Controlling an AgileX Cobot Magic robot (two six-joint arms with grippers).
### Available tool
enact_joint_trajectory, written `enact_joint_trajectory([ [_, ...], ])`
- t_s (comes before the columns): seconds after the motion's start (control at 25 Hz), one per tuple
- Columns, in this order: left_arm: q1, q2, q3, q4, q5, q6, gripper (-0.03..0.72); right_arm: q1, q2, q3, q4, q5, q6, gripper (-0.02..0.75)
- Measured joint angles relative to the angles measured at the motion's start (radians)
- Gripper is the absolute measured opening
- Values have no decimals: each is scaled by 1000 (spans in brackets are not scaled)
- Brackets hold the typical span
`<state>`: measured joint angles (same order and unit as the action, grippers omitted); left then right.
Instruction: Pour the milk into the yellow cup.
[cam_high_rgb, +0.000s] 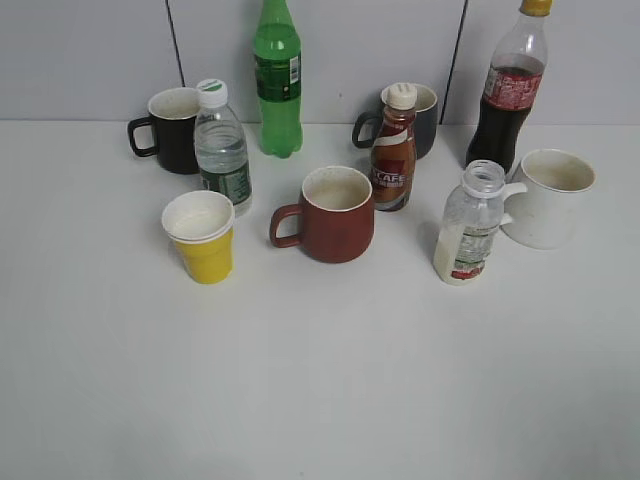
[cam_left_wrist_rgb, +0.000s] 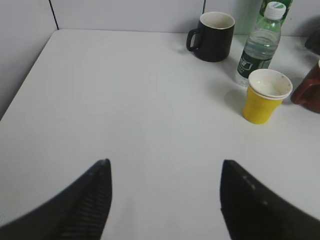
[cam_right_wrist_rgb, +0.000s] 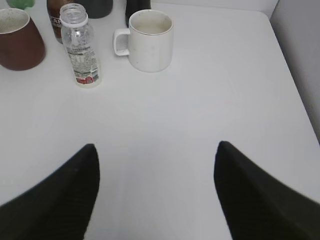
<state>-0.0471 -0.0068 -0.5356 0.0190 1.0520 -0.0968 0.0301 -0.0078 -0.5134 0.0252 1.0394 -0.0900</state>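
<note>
Behind coffee bottle (cam_high_rgb: 468, 225), mug (cam_high_rgb: 549, 197) half-hidden.

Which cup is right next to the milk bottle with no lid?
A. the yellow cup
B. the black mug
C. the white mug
C. The capless milk bottle stands just beside the white mug, while the yellow cup sits far across the table on the other side.
</note>
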Motion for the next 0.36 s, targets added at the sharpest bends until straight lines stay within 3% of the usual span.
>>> enact_joint_trajectory([
  [0.36, 0, 0, 0, 0, 0, 0, 513, 0, 0, 0, 0, 0, 0, 536],
])
